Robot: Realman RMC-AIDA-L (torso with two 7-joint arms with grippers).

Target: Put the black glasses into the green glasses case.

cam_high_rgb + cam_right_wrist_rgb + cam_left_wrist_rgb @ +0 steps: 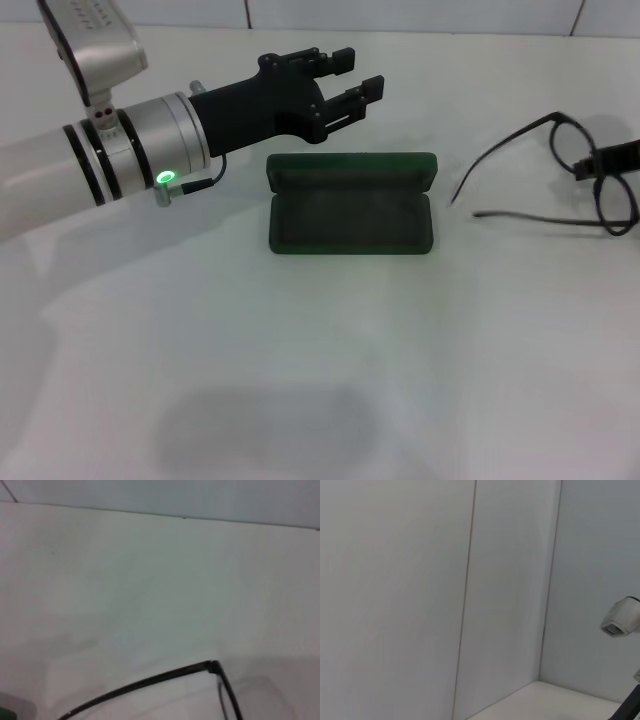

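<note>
Black glasses [590, 180] are what we have to stow, and they are not yet in the green glasses case [352, 205]. We see the case lying open on the white table [320, 380], lid folded back, its dark lining bare and nothing inside. The glasses sit well to the right of the case, arms unfolded, their 2 slim arms reaching back toward it, the nearer tip stopping short of the case's right end. Our right gripper [612, 160] shows only as a black piece at the frame's bridge, between the 2 lenses; it looks closed on the frame, though we cannot tell whether the glasses are lifted or resting on the table. The right wrist view shows only 1 arm and a hinge of the glasses [150, 682] over the tabletop. Our left gripper [348, 88] hovers just behind the middle of the case's far edge, fingers apart and holding nothing. We judge the opening done, the grasp apparently made, and the carry and placement left.
</note>
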